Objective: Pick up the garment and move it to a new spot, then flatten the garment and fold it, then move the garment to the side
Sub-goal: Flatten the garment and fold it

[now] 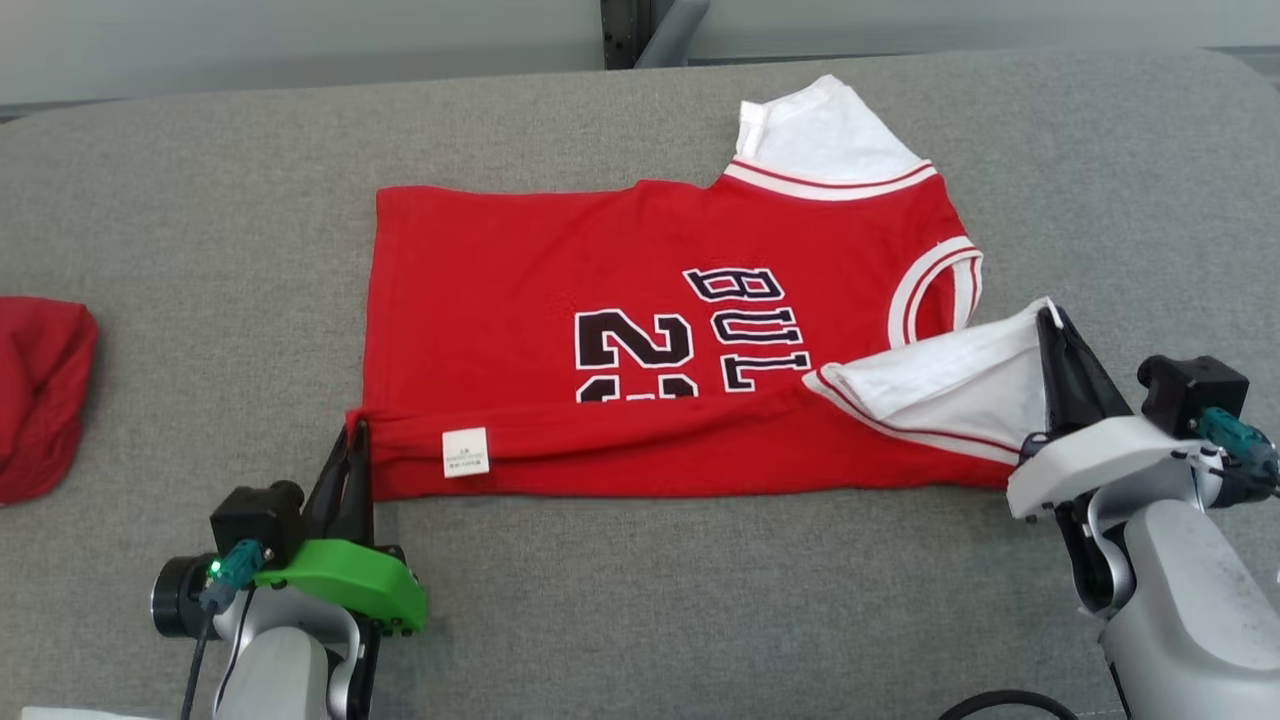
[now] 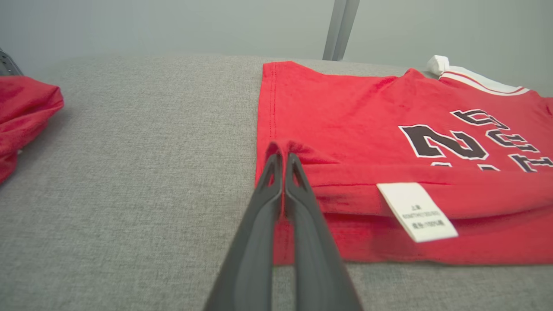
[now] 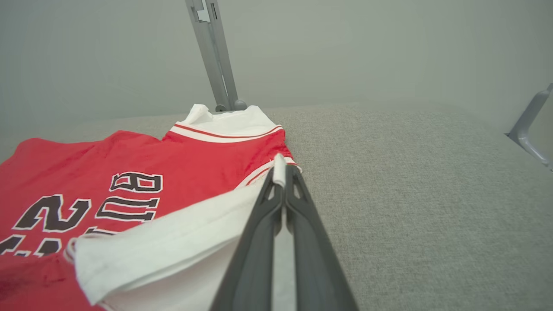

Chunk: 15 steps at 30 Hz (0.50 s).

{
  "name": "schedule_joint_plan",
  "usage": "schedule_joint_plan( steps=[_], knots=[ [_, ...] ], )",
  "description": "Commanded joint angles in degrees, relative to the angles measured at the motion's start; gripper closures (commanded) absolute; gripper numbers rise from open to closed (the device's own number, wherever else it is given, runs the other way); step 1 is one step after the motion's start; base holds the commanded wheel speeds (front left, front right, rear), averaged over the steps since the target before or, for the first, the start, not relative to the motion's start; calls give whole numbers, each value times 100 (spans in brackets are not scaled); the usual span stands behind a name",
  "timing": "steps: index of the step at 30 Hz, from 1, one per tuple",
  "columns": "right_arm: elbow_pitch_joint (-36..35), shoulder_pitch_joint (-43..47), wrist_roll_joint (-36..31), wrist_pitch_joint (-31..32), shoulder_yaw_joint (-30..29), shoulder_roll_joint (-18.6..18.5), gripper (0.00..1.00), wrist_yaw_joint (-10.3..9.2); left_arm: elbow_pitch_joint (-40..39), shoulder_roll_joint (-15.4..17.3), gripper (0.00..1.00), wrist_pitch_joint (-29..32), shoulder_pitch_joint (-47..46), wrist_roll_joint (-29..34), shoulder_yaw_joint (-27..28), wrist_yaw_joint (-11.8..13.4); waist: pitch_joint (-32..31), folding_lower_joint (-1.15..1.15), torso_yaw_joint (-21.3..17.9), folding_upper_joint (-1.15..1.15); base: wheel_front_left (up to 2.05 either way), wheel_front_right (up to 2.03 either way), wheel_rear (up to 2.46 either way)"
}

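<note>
The garment (image 1: 640, 300) is a red jersey with white sleeves and black lettering, lying flat across the grey table. Its near long edge is turned up over the body, with a white care label (image 1: 465, 451) showing. My left gripper (image 1: 355, 430) is shut on the folded hem corner at the garment's left end, seen close in the left wrist view (image 2: 283, 156). My right gripper (image 1: 1050, 315) is shut on the edge of the near white sleeve (image 1: 950, 385), lifted slightly off the table; the right wrist view shows the pinch (image 3: 281, 170). The far sleeve (image 1: 825, 130) lies flat.
A second red cloth (image 1: 40, 395) lies bunched at the table's left edge. The grey padded table (image 1: 200, 250) stretches wide around the garment. A metal post (image 3: 214, 52) rises behind the far edge, and another bracket (image 3: 531, 125) stands at the right.
</note>
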Motion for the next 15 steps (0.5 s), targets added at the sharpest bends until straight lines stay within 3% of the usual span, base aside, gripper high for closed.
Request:
schedule_joint_plan(
  steps=[1, 15],
  knots=[
    [53, -158, -43, -17, -10, -41, 100, -11, 30, 24, 100, -1, -161, 33, 9, 44, 324, 0, 65, -1, 0, 0, 0],
    [386, -992, -352, -16, -27, 19, 100, -11, 126, 24, 100, -1, -817, -100, -80, 219, 875, 0, 73, -1, 0, 0, 0]
  ],
)
